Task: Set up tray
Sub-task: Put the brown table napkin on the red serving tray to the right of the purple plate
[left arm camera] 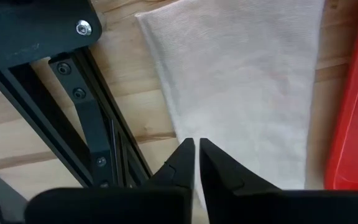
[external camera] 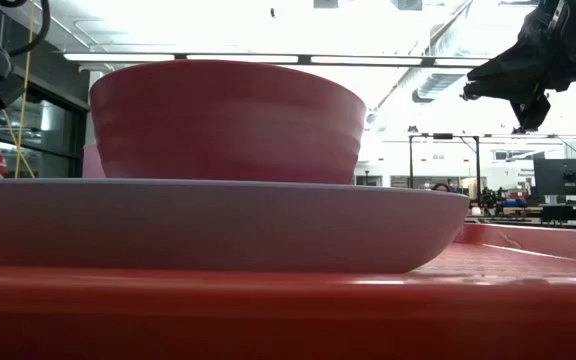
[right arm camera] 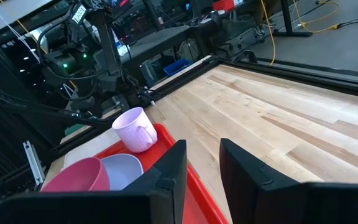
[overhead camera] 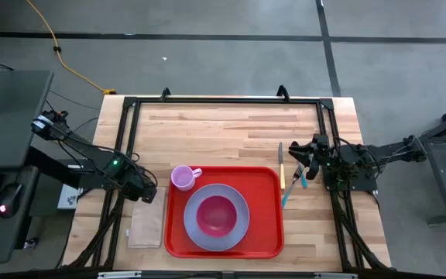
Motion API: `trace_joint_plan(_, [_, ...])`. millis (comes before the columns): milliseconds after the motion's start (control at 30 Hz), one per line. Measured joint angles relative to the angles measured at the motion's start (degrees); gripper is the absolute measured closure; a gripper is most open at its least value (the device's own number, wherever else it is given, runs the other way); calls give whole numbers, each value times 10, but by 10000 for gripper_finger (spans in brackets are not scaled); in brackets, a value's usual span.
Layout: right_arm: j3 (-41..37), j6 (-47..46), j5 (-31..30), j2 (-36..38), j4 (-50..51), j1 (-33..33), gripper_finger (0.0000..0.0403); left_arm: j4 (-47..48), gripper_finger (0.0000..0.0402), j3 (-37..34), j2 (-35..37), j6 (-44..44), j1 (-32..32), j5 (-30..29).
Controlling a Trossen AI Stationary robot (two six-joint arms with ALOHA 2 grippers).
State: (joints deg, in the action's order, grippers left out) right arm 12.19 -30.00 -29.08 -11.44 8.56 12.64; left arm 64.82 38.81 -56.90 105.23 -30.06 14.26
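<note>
The red tray (overhead camera: 268, 232) lies near the table's front edge. On it a grey plate (overhead camera: 238, 195) carries a pink bowl (overhead camera: 216, 216), and a pale pink cup (overhead camera: 182, 178) stands in its far left corner. A tan napkin (overhead camera: 146, 226) lies flat on the wood left of the tray. My left gripper (left arm camera: 197, 155) points down at the napkin's (left arm camera: 247, 81) edge, its fingers all but shut, with a thin slit between them. My right gripper (right arm camera: 202, 162) hovers open right of the tray, level, with nothing between its fingers. My left gripper's fingertips (left arm camera: 185, 152) stand over the napkin's long edge (left arm camera: 178, 127), pointing down from above. I cannot tell whether they touch the cloth. The napkin lies flat and slack on the table.
A yellow-handled knife (overhead camera: 281, 164) and a teal-handled utensil (overhead camera: 291, 187) lie on the wood between the tray's right rim and my right gripper (overhead camera: 300, 153). A black frame (overhead camera: 223, 101) runs around the tabletop. Bare wood lies beyond the tray's far rim.
</note>
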Motion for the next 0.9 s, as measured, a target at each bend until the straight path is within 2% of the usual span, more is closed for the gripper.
trace_joint_plan(367, [0,0,0,0,0,0,329,1,250,0,0,-4,-1,-1])
trace_joint_plan(500, [0,0,-1,0,0,0,329,-3,227,0,-1,-1,-28,-31])
trace_joint_plan(567, [0,0,-1,0,0,0,329,-13,220,0,-8,20,-48,-46])
trace_joint_plan(900, [0,-10,-1,0,-2,0,329,-59,203,0,-48,160,-136,-46])
